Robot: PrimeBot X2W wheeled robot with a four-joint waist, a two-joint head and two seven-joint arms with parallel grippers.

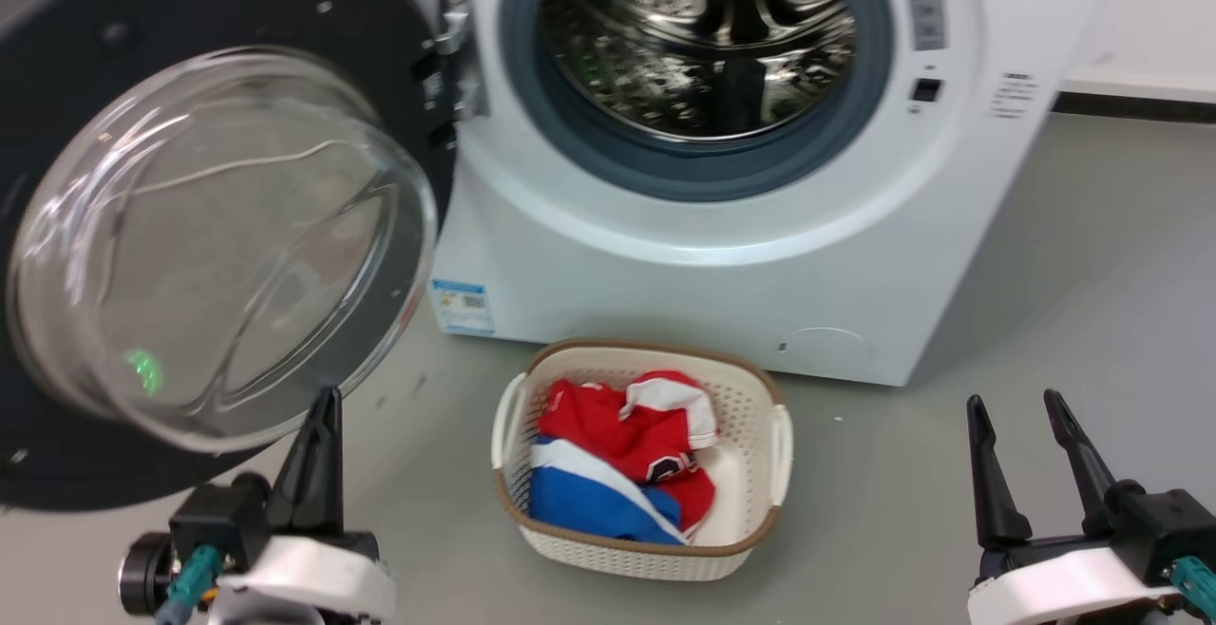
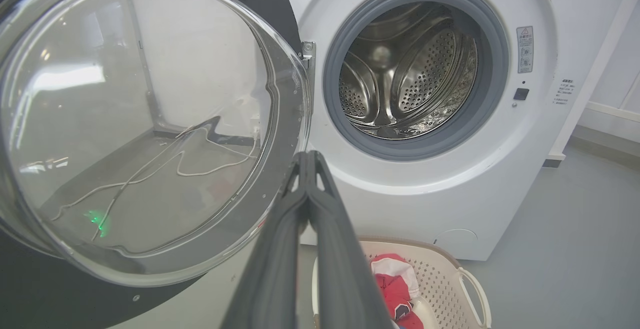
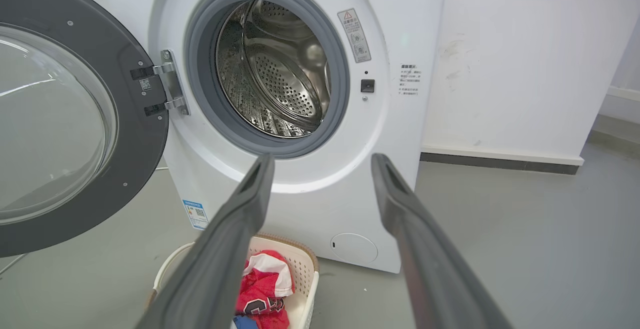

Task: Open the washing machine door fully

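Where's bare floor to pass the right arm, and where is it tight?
Free: grey floor right of the laundry basket, bordered by the washing machine and the right gripper. Crowded: left, where the washing machine door overhangs the floor near the left gripper.

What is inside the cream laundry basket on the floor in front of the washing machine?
The laundry basket holds crumpled clothing: red pieces with white trim lying over a blue piece with a white stripe. Anything beneath them, and the basket's floor there, is covered.
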